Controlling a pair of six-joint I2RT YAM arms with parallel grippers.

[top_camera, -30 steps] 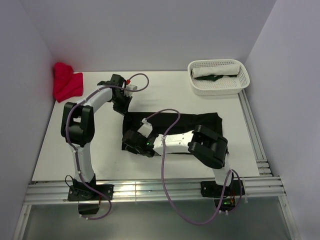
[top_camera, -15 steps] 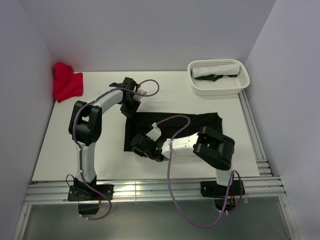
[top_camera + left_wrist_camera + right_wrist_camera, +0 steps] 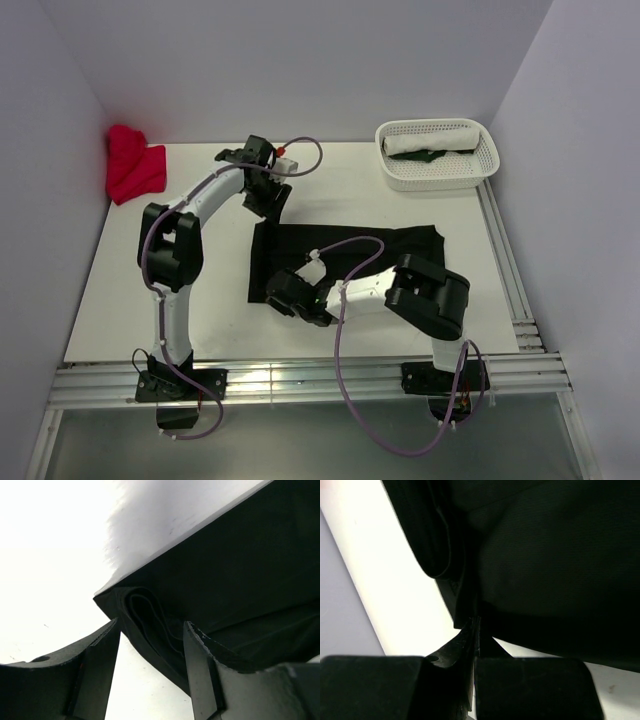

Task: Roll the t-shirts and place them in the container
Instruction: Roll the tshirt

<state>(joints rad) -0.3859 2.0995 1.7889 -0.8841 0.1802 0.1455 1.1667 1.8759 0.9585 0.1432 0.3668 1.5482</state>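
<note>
The black t-shirt (image 3: 400,245) lies folded into a long strip across the middle of the table. My left gripper (image 3: 268,203) hovers at its far left corner, open. In the left wrist view the layered corner of the black t-shirt (image 3: 240,570) lies just beyond the left gripper (image 3: 150,647), gripped by neither finger. My right gripper (image 3: 284,294) sits low at the strip's near left end. In the right wrist view the right gripper (image 3: 476,622) is shut, pinching the edge of the black t-shirt (image 3: 550,555). A red t-shirt (image 3: 133,165) lies bunched at the far left.
A white perforated basket (image 3: 437,180) stands at the back right, holding a rolled white t-shirt (image 3: 432,139) and a dark green one (image 3: 427,156). Walls close in the table on the left, back and right. A metal rail (image 3: 300,385) runs along the near edge.
My left gripper moved right along the far edge, then opened and let go of the shirt's far left corner. The right gripper slid slightly right, staying shut.
</note>
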